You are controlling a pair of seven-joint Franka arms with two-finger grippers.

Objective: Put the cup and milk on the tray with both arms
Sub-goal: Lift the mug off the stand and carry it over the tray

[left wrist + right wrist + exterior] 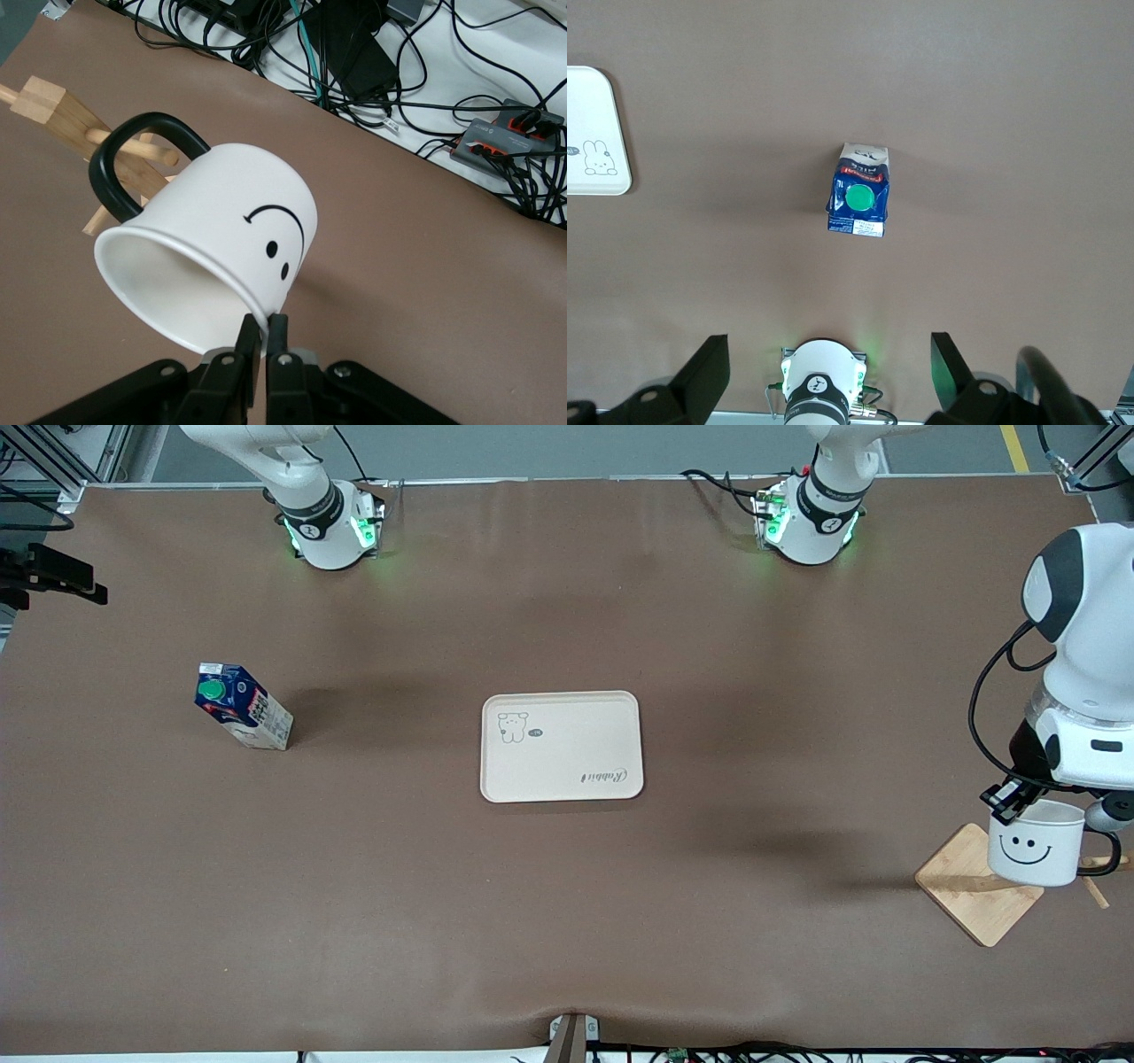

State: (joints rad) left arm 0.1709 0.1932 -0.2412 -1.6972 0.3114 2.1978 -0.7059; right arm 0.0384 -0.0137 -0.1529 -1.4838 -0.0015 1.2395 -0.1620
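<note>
White cup point(213, 257) rim pinched by left jaws point(263, 341).

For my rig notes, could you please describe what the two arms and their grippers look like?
Both arms are glossy white jointed shells with black bands and green-lit bases; the left arm has dark grey joint caps and a looping black cable. The left gripper has slim black fingers with silver screws. The right gripper shows broad matte-black fingers.

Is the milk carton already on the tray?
No, the milk stands on the bare table toward the right arm's end, apart from the tray.
</note>
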